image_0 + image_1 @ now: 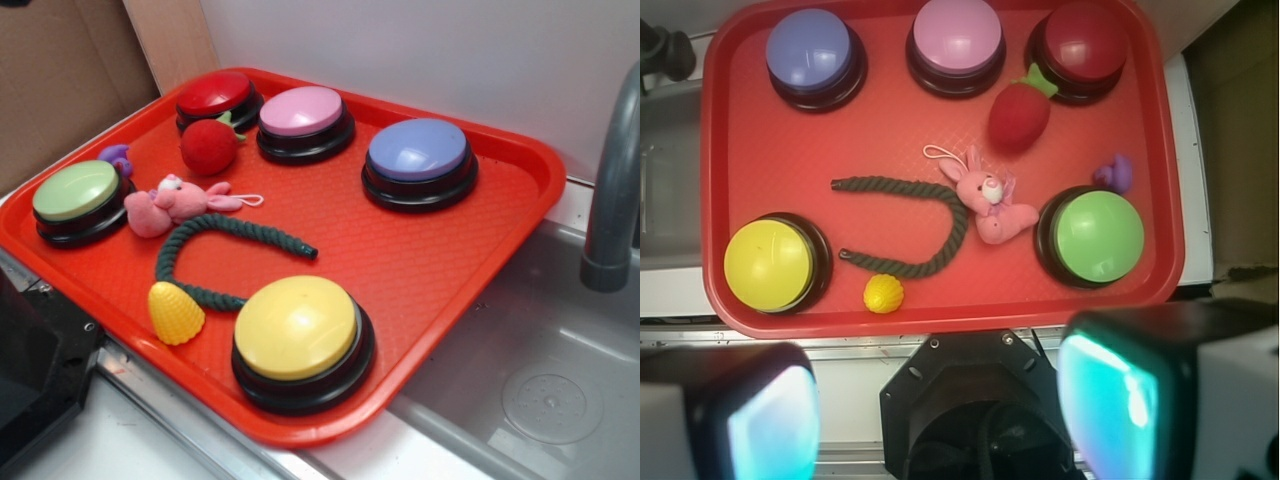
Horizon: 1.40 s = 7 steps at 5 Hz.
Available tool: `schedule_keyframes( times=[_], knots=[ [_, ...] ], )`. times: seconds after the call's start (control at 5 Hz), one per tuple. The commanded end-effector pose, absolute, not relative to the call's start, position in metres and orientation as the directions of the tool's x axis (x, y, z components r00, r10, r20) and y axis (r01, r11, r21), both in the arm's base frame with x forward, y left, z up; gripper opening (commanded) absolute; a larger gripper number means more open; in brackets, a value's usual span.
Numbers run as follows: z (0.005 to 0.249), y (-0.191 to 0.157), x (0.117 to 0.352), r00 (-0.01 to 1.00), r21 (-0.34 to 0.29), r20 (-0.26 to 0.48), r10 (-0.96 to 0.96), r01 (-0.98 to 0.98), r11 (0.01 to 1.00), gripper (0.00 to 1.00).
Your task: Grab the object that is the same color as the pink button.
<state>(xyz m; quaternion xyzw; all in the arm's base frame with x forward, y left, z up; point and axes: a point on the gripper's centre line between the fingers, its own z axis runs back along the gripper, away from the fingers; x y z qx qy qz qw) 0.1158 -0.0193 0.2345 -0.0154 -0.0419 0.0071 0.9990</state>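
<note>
Red tray [440, 260] carrying five dome buttons and several small toys. The pink plush animal [990, 200] lies near the tray's middle, touching the black base of the green button [1098, 235] and just beside the bend of the dark green rope [940, 245]; its white string loop points toward the blue button. In the wrist view the gripper [940, 410] hangs off the tray's near edge, released, its two fingers [770, 420] spread wide with nothing between them. The plush sits well apart from the gripper, ahead of it and slightly toward the right-hand finger. A red fuzzy strawberry [1020, 115] lies between the plush and the red button [1085, 40].
</note>
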Motion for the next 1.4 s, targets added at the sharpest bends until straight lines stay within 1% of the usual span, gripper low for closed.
schedule_keyframes(
  times=[0.0, 0.2, 0.4, 0.6, 0.8, 1.0, 1.2],
  knots=[
    [0.234, -0.019, 0.116, 0.996, -0.031, 0.083, 0.016, -0.013, 0.999, 1.00],
    [0.225, -0.018, 0.123, 0.990, -0.031, 0.134, -0.035, 0.039, 0.999, 1.00],
    [0.206, -0.011, 0.138, 0.976, -0.039, 0.156, -0.151, 0.159, 0.987, 1.00],
    [0.180, -0.009, 0.152, 0.920, 0.022, 0.258, -0.295, 0.299, 0.954, 1.00],
    [0.149, -0.004, 0.164, 0.926, 0.073, 0.245, -0.288, 0.278, 0.958, 1.00],
    [0.113, 0.000, 0.178, 0.925, 0.098, 0.209, -0.317, 0.302, 0.948, 1.00],
    [0.088, 0.008, 0.185, 0.943, 0.108, 0.173, -0.283, 0.267, 0.958, 1.00]
  ],
)
